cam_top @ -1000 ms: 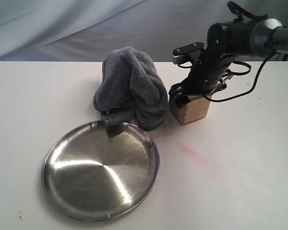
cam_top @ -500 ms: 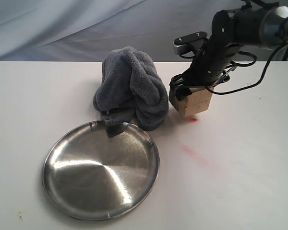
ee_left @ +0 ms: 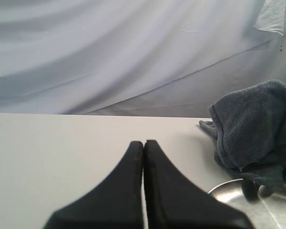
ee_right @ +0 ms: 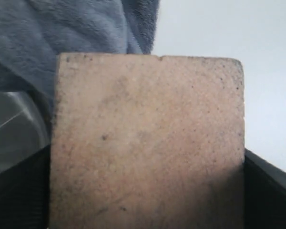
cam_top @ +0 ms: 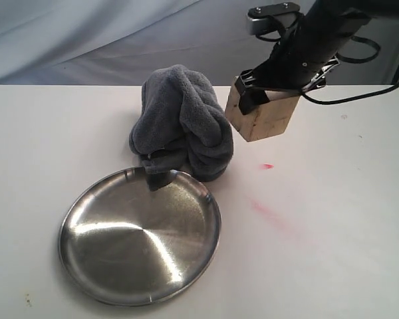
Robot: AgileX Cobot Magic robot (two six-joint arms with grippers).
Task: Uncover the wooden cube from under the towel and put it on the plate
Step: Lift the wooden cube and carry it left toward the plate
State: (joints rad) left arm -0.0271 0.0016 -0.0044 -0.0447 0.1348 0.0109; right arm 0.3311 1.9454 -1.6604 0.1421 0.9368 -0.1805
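The right fingers (cam_top: pixel 249 98) clamp the wooden cube (cam_top: pixel 267 121), which hangs tilted above the bench (cam_top: pixel 346 226), at three o'clock from the bunched towel (cam_top: pixel 183 119) and one o'clock from the plate (cam_top: pixel 139 249). The left fingers (ee_left: pixel 135 164) are pressed together and grip nothing.

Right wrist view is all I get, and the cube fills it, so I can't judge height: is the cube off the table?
Observer: Yes. In the exterior view the wooden cube hangs in the right gripper, clear of the table.
Operator: Where's the plate?
Observer: The plate lies left of the cube and nearer that camera, in front of the towel.
Operator: And the left arm?
Observer: The left gripper is shut, empty, facing the backdrop.
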